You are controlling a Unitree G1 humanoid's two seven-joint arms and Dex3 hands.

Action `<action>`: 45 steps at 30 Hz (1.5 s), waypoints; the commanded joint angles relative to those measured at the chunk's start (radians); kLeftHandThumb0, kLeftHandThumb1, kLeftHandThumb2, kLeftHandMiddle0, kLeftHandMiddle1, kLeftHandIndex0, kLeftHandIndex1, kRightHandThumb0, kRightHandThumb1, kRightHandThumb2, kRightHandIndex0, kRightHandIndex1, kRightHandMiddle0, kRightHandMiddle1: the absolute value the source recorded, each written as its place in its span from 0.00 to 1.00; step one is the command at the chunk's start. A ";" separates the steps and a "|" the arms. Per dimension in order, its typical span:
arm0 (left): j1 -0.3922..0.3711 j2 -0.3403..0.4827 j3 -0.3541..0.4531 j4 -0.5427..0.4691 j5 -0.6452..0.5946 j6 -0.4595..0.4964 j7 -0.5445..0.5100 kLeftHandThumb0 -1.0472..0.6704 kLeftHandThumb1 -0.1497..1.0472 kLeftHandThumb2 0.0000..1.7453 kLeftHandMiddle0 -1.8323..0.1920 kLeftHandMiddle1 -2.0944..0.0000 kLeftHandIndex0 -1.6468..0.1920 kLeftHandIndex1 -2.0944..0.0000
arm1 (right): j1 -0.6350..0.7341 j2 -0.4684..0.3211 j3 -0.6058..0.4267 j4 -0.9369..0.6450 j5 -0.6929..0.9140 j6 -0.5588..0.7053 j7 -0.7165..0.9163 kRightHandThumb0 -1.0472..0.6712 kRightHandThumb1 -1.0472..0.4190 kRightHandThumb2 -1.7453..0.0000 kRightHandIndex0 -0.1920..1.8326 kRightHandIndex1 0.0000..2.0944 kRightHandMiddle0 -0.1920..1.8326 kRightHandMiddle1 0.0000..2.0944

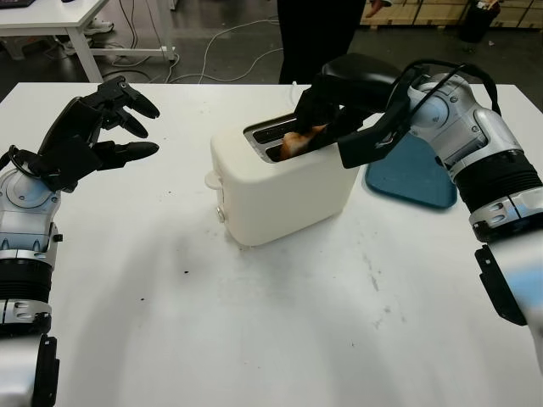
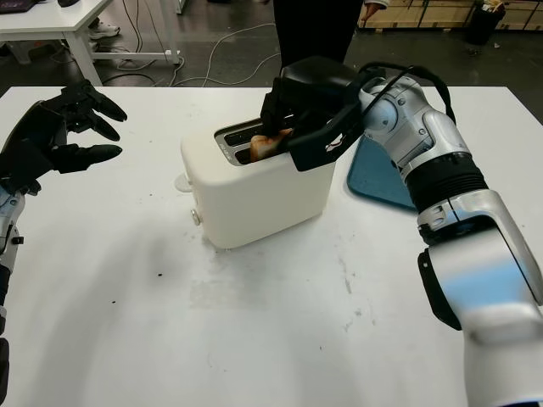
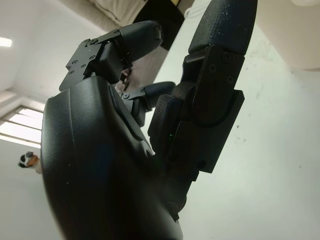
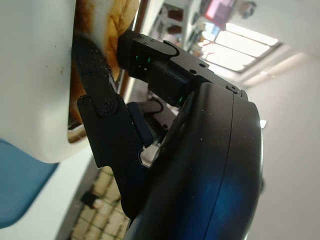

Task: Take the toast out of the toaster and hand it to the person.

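A cream toaster (image 1: 280, 195) stands in the middle of the white table (image 1: 254, 339). A browned slice of toast (image 1: 297, 142) sticks up out of its slot. My right hand (image 1: 309, 134) reaches over the toaster's top from the right and is shut on the toast. In the right wrist view its black fingers (image 4: 100, 100) sit on both sides of the toast (image 4: 117, 20), one down against the slot edge. My left hand (image 1: 142, 129) is open, raised above the table to the left of the toaster and apart from it.
A blue tray (image 1: 416, 178) lies on the table just right of the toaster, under my right forearm. A person in dark clothes (image 1: 314, 34) stands beyond the table's far edge. Cables run over the floor behind, and another white table (image 1: 51, 21) stands at the far left.
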 commanded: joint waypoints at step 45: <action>0.008 0.000 0.004 -0.001 -0.005 0.003 0.007 0.00 0.89 0.02 0.76 0.29 0.76 0.34 | -0.234 -0.058 -0.317 0.434 0.257 0.094 -0.293 0.39 0.09 0.90 0.64 0.83 0.54 0.83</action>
